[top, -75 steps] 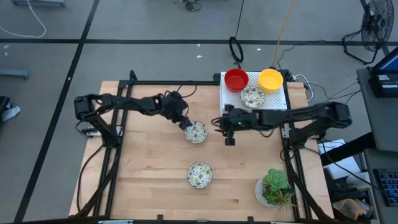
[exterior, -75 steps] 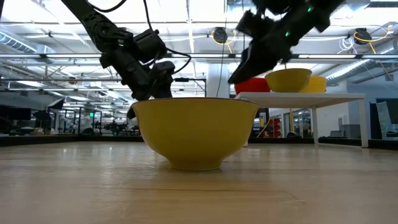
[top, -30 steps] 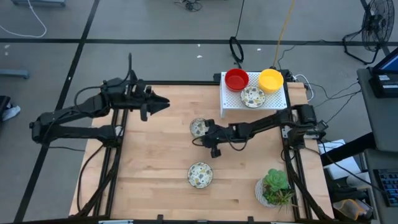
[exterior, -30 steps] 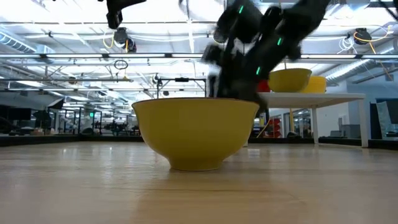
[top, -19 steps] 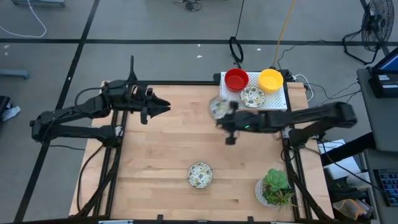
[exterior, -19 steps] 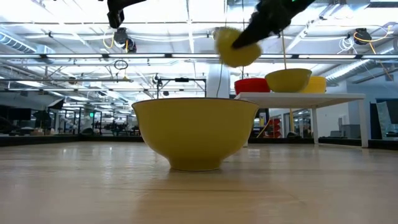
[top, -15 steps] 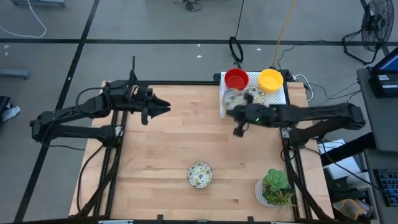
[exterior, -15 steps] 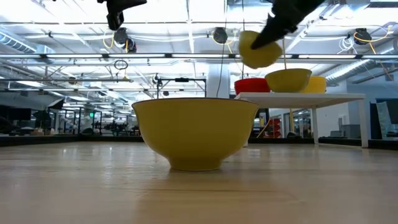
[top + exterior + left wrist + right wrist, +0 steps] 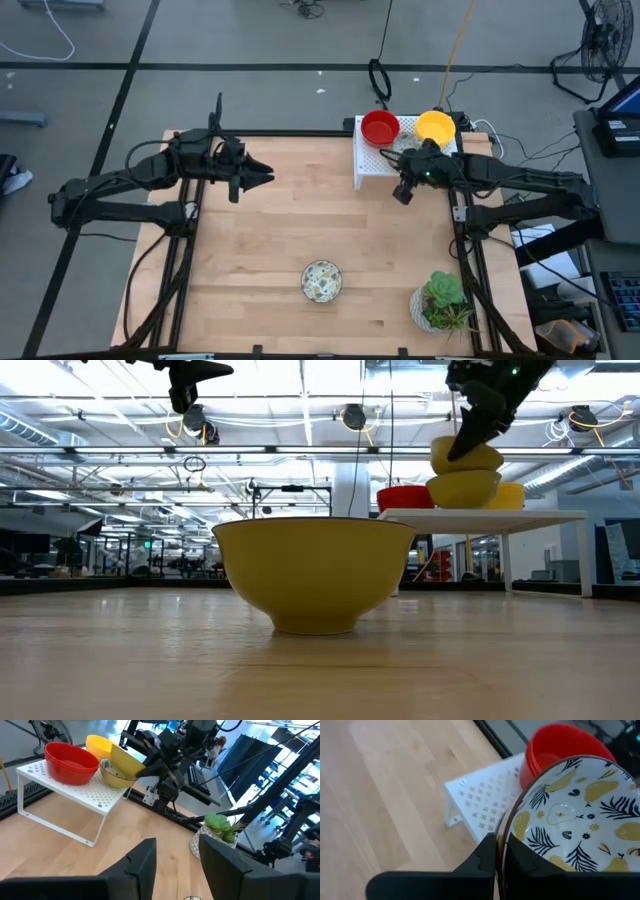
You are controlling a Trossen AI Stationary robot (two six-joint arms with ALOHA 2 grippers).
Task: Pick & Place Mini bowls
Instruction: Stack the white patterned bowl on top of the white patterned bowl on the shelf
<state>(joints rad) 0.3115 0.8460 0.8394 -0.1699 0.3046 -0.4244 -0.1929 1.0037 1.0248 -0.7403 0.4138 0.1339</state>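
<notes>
My right gripper (image 9: 500, 854) is shut on a mini bowl (image 9: 572, 820), yellow outside and whitish with a pear pattern inside. It holds the bowl (image 9: 466, 456) over the white perforated rack (image 9: 380, 160) at the far right. On the rack stand a red bowl (image 9: 380, 128), a yellow bowl (image 9: 435, 127) and another patterned bowl (image 9: 463, 488), right under the held one. A third patterned bowl (image 9: 321, 281) rests on the table near the front. My left gripper (image 9: 177, 865) hovers open at the far left, well above the table. My right gripper pinches the bowl's rim (image 9: 509, 827), one finger inside the bowl and one outside. The fingers (image 9: 480, 415) slant down onto it from above. The bowl hangs tilted, clear of the table, close over the bowl on the rack; whether the two touch I cannot tell.
A white pot with a green plant (image 9: 440, 302) stands at the near right corner. Black frame rails (image 9: 470, 260) run along the table's left and right sides. Bare wood (image 9: 300, 220) spreads across the table's middle.
My right gripper has carried the patterned bowl up off the table's middle and toward the far right, to above the rack, rolling as it went. The bowl is lifted clear and tipped.
</notes>
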